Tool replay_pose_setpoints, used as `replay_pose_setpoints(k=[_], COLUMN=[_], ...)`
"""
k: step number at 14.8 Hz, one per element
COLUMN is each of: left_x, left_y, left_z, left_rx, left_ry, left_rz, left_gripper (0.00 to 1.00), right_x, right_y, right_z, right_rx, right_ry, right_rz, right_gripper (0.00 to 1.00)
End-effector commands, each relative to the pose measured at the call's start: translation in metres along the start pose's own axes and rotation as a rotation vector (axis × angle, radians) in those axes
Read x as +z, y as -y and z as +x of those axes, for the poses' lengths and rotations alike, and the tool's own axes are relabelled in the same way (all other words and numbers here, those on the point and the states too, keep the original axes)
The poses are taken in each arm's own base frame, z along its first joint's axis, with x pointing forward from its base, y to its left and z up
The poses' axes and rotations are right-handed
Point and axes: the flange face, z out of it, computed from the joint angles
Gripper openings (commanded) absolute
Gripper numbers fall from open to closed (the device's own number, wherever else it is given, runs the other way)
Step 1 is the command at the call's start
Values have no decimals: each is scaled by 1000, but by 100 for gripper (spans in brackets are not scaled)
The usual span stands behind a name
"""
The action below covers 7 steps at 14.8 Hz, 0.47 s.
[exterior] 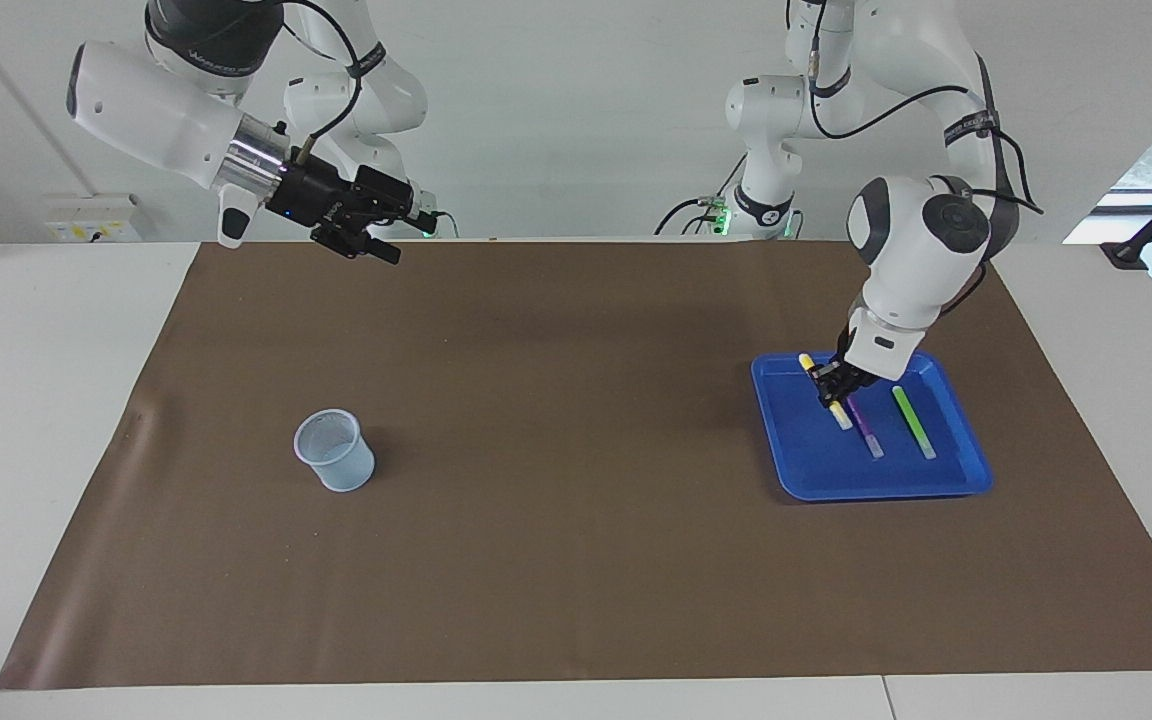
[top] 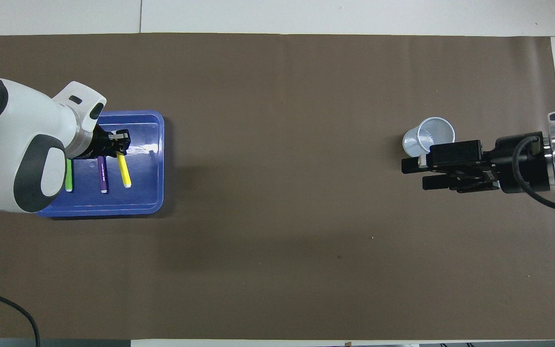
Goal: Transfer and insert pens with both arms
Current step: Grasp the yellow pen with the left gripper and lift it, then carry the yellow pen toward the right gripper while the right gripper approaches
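- facing view: the left gripper (exterior: 833, 392) is above the blue tray (exterior: 946, 478), clamped around the middle of the yellow pen (exterior: 841, 413); the pen is lifted off the tray floor.
- facing view: the purple pen (exterior: 868, 432) lies just beside the yellow one and the green pen (exterior: 913, 421) lies a little further toward the left arm's end of the desk (exterior: 576, 600); both are flat in the tray and untouched.
- facing view: the right gripper (exterior: 376, 245) waits high over the edge of the brown mat (exterior: 576, 560) nearest the robots, with its fingers apart and nothing between them; the mesh cup (exterior: 334, 451) stands upright on the mat toward the right arm's end and looks empty.
- facing view, judgement: the task is at its first pick; no pen is handed over or inserted, so all three transfers are left.
- overhead view: the left gripper (top: 116, 143) covers the farther end of the yellow pen (top: 124, 173); the purple pen (top: 102, 178) and green pen (top: 69, 179) lie parallel beside it in the blue tray (top: 154, 159).
- overhead view: the right gripper (top: 415, 174) overlaps the mesh cup (top: 431, 135) only by height; no pen shows inside the cup.
- count: three pens, one tray, one cup, two grippers.
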Motion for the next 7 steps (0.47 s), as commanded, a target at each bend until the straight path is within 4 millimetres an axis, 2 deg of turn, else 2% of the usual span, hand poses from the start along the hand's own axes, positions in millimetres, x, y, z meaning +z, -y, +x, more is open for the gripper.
replay_pose_setpoints(k=[1, 4, 7], left_x=[-32, -56, -82], left_y=[-35, -76, -107], left_z=[-8, -19, -25], left_rx=[-213, -456, -688], left_ry=[6, 9, 55], left_rz=[-48, -121, -211], left_gripper=[0, 0, 0], right_x=[11, 34, 59], right_y=[-9, -10, 6], right_z=[-6, -5, -8], right_rx=[41, 61, 87], right_ry=[-22, -39, -58], right_rz=[57, 103, 127], right_gripper=[100, 100, 100])
